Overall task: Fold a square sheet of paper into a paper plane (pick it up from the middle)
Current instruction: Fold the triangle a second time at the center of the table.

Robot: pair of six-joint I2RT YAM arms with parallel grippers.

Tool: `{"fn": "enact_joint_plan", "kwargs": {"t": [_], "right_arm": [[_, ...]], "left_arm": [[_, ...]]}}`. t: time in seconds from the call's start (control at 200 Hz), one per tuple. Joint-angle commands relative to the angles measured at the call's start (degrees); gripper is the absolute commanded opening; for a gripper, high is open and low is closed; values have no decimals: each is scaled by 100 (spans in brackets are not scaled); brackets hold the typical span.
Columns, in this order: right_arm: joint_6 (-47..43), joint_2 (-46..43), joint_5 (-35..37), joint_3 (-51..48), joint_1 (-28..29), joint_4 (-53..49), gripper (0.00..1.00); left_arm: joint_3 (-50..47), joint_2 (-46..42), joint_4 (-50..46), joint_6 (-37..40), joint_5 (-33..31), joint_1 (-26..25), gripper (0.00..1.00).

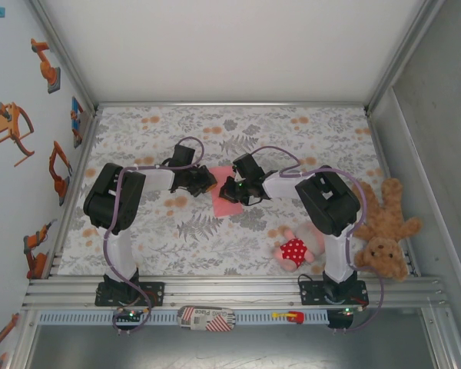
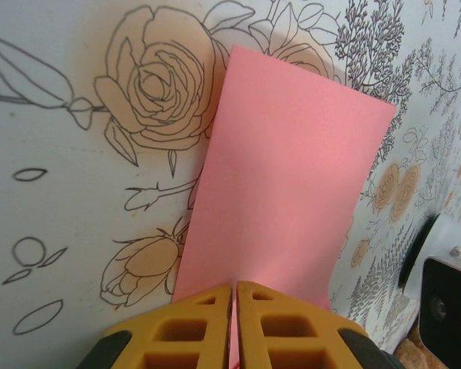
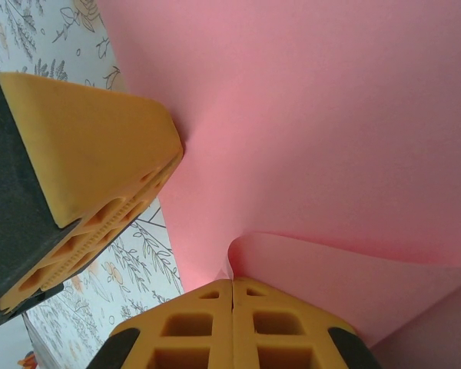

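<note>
1. Salmon-pink, thin and plain: the square sheet of paper point(image 1: 226, 202) lies at the middle of the floral tablecloth point(image 1: 215, 238), between the two pincers. In the left wrist view it reads as a long rectangle lying flat on the printed roses.
2. Left gripper point(image 2: 235, 288): yellow fingers pressed together, with their tips on the sheet, in from its edge.
3. Right gripper point(image 3: 232, 286): fingers shut tight, and a curled flap of the sheet ends right at their seam, so we read it as pinched. One left finger point(image 3: 100, 177) touches the paper just beside it.
4. Pink plush doll point(image 1: 296, 250) in a red dotted dress and a brown teddy bear point(image 1: 384, 227) lie near the right arm's base, well apart from the sheet.
5. Writing: a red-and-white striped item point(image 1: 207, 317) sits on the front rail, its print too small for us to read. Orange robot-arm stickers point(image 1: 44, 65) on the left wall carry no text we can make out.
</note>
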Motion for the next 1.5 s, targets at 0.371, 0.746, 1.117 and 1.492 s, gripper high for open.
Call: {"fn": "enact_joint_plan", "kwargs": {"t": [0.371, 0.746, 1.117, 1.492], "right_arm": [[38, -196, 329, -84, 28, -219, 0], [82, -38, 229, 2, 27, -252, 0], [187, 48, 44, 53, 28, -167, 20], [205, 102, -47, 0, 28, -48, 38]], "left_arm": [[34, 194, -591, 95, -180, -44, 12], [347, 64, -674, 230, -10, -27, 13], [240, -1080, -1099, 255, -780, 317, 25], [-876, -2168, -1009, 208, -919, 657, 25]]}}
